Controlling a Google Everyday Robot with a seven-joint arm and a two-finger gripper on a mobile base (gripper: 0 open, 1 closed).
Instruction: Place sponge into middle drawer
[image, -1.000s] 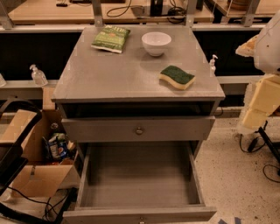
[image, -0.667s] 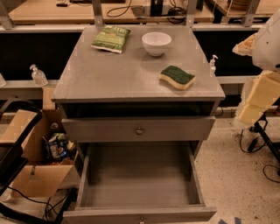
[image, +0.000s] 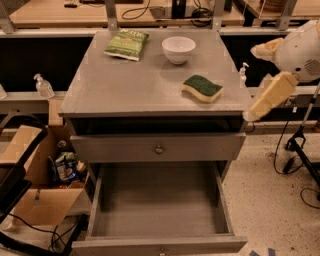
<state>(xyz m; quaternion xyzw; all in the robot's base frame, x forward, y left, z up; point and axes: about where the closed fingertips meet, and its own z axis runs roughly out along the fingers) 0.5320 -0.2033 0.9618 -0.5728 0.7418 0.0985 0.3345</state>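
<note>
Sponge (image: 202, 87) lies flat on grey counter (image: 125, 85), green scrub side up, yellow foam showing along its front edge, near the counter's right-front corner. Nothing touches it. White bowl (image: 178, 49) stands behind it, toward the back-center; green snack bag (image: 127, 44) lies at back left, well apart from both.

Below the counter, the upper drawer front (image: 158, 148) is shut, w/ a small round knob at its center. Under that, the middle drawer (image: 157, 200) is pulled out toward the camera, its plain grey inside bare; its front panel runs along the bottom edge of the view.

Robot's claw (image: 267, 97) hangs at far right, off the counter's right side and about level w/ its front edge, a cream-colored part slanting down & left from a rounded white housing. It is apart from the sponge & holds nothing that can be seen; whether it is spread or pressed together cannot be told from this angle.

Left of the cabinet, an open cardboard box (image: 40, 165) sits on the floor w/ packets inside. A clear pump bottle (image: 43, 86) stands on a ledge at left. Speckled floor (image: 265, 200) at right carries black cables.
</note>
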